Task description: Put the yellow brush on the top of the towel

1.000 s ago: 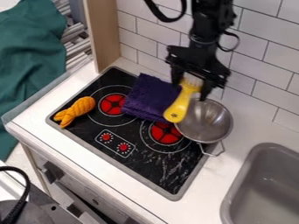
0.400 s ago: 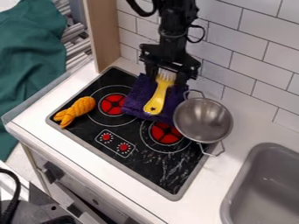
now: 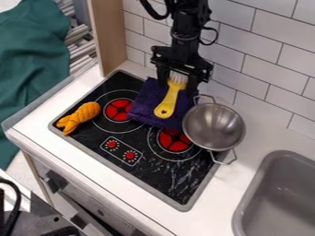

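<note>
Wall (image 3: 265, 69): white tiles are running behind the counter, from twelve round to three o'clock in the view.
Stovetop (image 3: 154, 177): black, it is lying slantwise across the counter (image 3: 138, 193).
Purple towel (image 3: 142, 105): it is lying on the stovetop's twelve o'clock end.
Yellow brush (image 3: 168, 103): it is hanging in front of the towel in the view; whether they are touching, I cannot tell.
Brush direction: bristles are pointing between twelve and one, the handle end between six and seven; the long axis is leaning slightly off upright in the view.
Gripper (image 3: 177, 84): its fingers are clamping the brush's bristle end, standing apart by that end's width.
Metal pot (image 3: 214, 126): it is sitting at four o'clock from the towel.
Orange bundle (image 3: 80, 117): it is resting between eight and nine from the towel.
Sink (image 3: 280, 184): it is occupying four to five o'clock in the view.
</note>
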